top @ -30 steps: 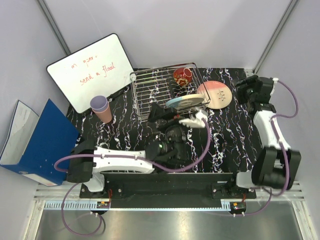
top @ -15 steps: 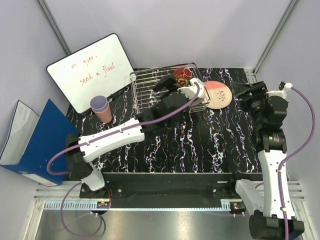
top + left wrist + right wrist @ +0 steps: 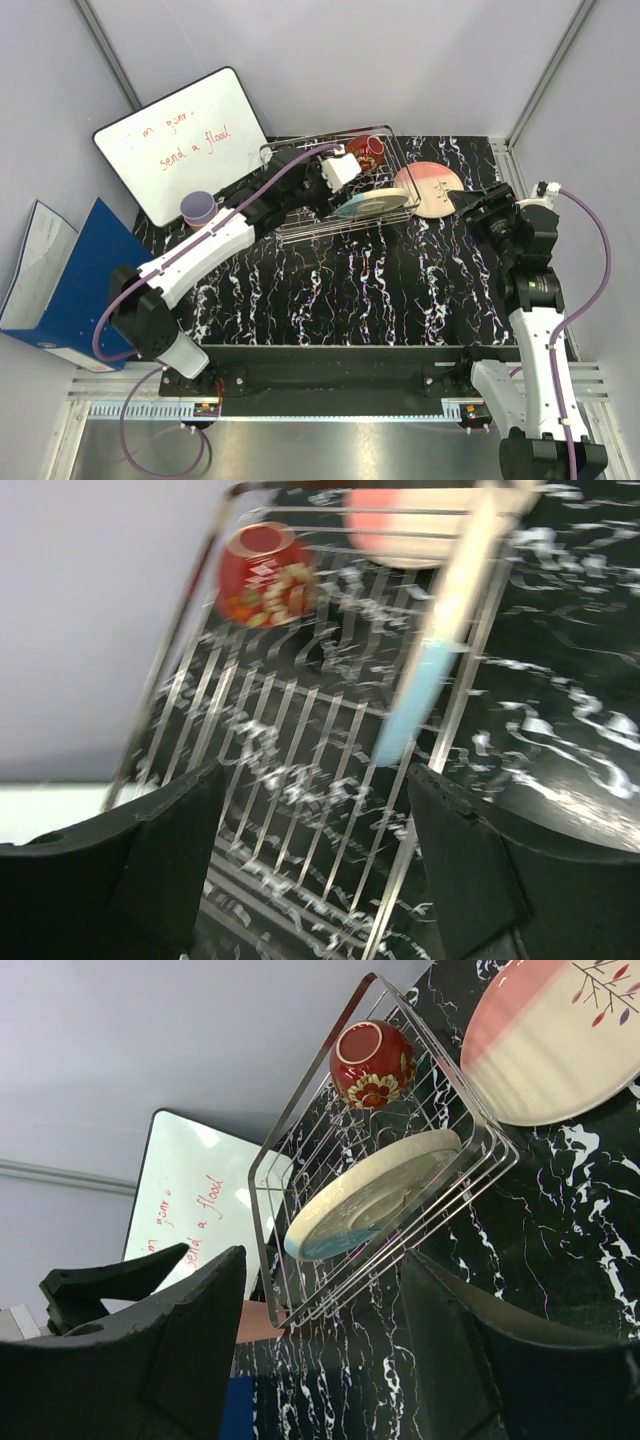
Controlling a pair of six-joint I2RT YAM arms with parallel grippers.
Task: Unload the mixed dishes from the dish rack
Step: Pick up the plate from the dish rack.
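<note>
Bright, even light; left-wrist view motion-blurred

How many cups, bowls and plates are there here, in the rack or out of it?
Cups: 2, a purple cup and a pink cup, both outside the rack
Bowls: 1, a red bowl in the rack
Plates: 2, a blue plate in the rack and a pink plate beside it
Total: 5

robot lab cell, grey panels [image 3: 350,60], aluminium struts [image 3: 108,52], whiteboard [image 3: 185,140]
</note>
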